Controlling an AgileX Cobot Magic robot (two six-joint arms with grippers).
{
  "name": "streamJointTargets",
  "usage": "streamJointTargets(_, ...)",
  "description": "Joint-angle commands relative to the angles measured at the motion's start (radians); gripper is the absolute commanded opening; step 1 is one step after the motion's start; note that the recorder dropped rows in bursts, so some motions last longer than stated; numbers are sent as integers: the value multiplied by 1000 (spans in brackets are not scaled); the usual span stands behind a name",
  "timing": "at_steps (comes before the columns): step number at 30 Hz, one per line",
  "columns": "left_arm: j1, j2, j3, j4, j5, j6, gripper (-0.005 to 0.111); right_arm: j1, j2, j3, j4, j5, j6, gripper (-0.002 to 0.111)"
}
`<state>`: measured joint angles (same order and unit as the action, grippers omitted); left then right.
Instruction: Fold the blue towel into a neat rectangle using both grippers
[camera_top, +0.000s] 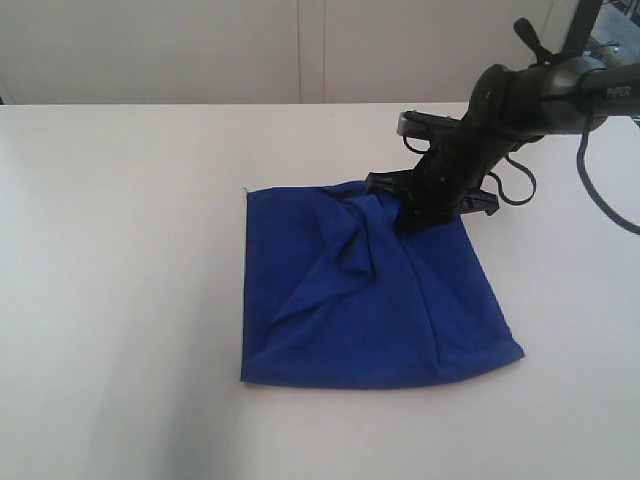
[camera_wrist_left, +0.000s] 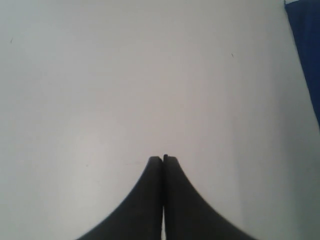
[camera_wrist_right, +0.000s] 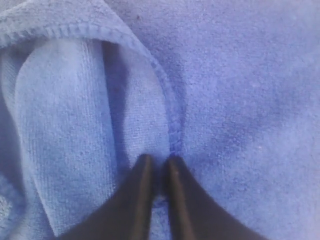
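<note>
The blue towel (camera_top: 370, 300) lies on the white table, roughly doubled over, with diagonal creases and a raised ridge running toward its far edge. My right gripper (camera_top: 410, 222) presses down at the towel's far right part. In the right wrist view the right gripper (camera_wrist_right: 159, 162) has its narrow fingers almost together, pinching a stitched hem of the towel (camera_wrist_right: 240, 100). A curled-over fold lies beside the fingers. The left gripper (camera_wrist_left: 163, 159) is shut on nothing above bare table, and only a strip of towel (camera_wrist_left: 306, 45) shows at that view's edge. The left arm is out of the exterior view.
The white table (camera_top: 120, 250) spreads wide to the left of and in front of the towel. A pale wall runs behind the table's far edge. The right arm's cables loop just beyond the towel's far right corner.
</note>
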<state>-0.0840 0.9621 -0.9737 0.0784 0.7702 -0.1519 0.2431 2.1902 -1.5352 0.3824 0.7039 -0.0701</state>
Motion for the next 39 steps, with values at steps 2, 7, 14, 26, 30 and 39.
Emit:
streamJointTargets(2, 1, -8, 0, 0, 6, -6, 0, -5, 0, 2, 4, -3, 4, 0)
streamJointTargets(7, 1, -8, 0, 0, 6, -6, 0, -5, -18, -7, 5, -3, 4, 0)
streamJointTargets(14, 1, -8, 0, 0, 6, -6, 0, -5, -85, -15, 5, 6, -33, 0)
streamJointTargets(26, 1, -8, 0, 0, 6, -6, 0, 53, -79, -11, 11, 56, -213, 0)
streamJointTargets(30, 1, -8, 0, 0, 6, -6, 0, 76, -58, -11, 11, 51, -213, 0)
streamJointTargets(39, 1, -8, 0, 0, 6, -6, 0, 88, -18, -11, 9, 51, -215, 2)
